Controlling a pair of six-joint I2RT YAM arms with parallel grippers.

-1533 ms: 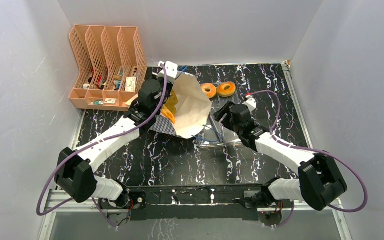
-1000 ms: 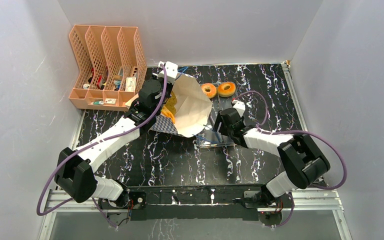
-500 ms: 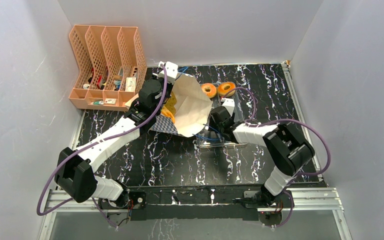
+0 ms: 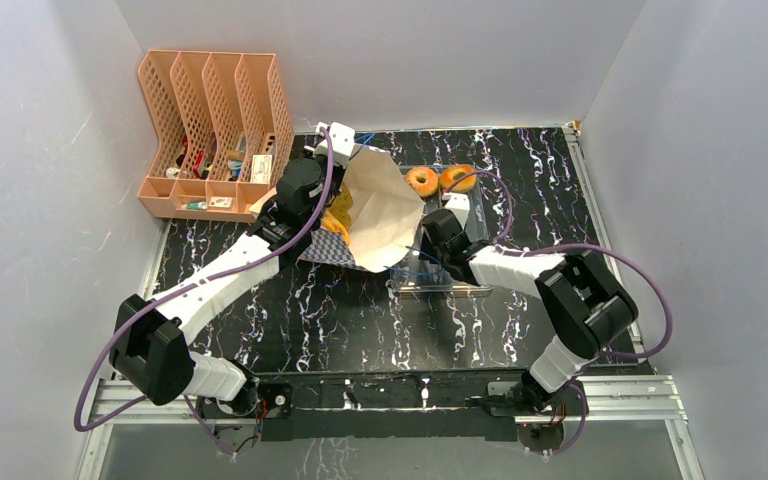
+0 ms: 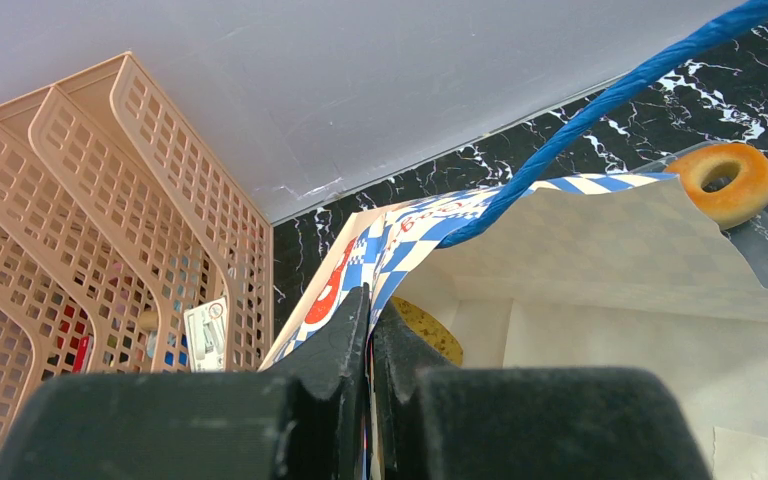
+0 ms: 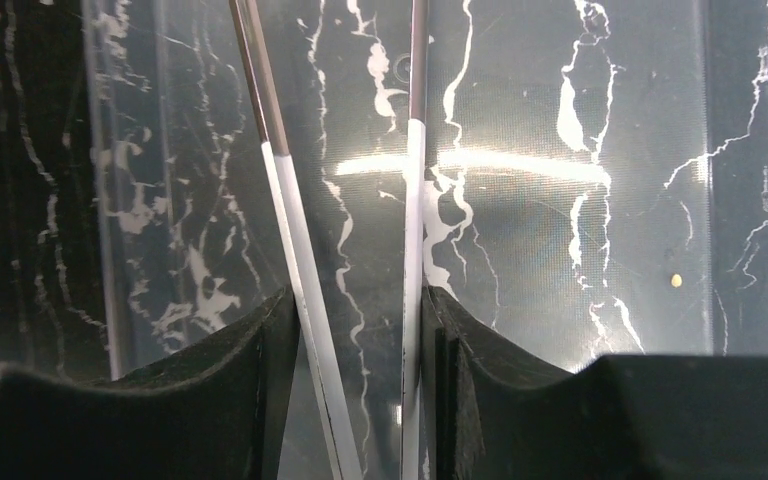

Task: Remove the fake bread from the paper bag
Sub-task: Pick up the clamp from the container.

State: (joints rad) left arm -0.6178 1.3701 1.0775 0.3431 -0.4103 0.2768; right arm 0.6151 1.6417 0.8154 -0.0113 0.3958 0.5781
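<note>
The paper bag (image 4: 378,212) lies tilted open near the back of the table, its pale inside showing. My left gripper (image 4: 328,190) is shut on the bag's checkered rim (image 5: 380,245) and holds it up. A golden bread piece (image 5: 430,330) shows inside the bag, also seen from the top view (image 4: 338,214). Two glazed rings (image 4: 421,181) (image 4: 456,177) lie outside the bag at the back; one shows in the left wrist view (image 5: 726,182). My right gripper (image 4: 423,244) is just right of the bag mouth. In its wrist view the right gripper (image 6: 355,310) is shut on the thin metal tongs (image 6: 415,180).
The clear plastic tray (image 4: 452,285) lies under my right gripper, and it shows in the right wrist view (image 6: 580,200). The peach mesh file organizer (image 4: 215,130) stands at the back left. A blue cord handle (image 5: 610,98) crosses above the bag. Walls close in on three sides.
</note>
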